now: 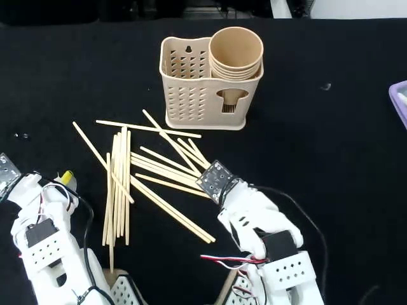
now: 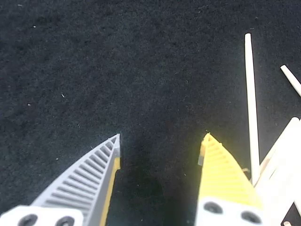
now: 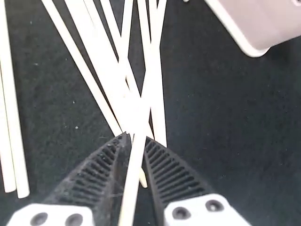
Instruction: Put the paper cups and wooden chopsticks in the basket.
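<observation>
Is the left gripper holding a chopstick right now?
No, the left gripper is open over the bare black table, and the nearest chopstick lies outside its fingers, untouched.

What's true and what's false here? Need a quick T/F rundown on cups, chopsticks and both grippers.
1. The paper cups sit stacked in the basket. True.
2. Every chopstick is already in the basket. False: the chopsticks lie scattered on the table.
3. The left gripper is shut on a cup. False: it is open over bare table.
4. The right gripper has a chopstick between its fingers. True.
</observation>
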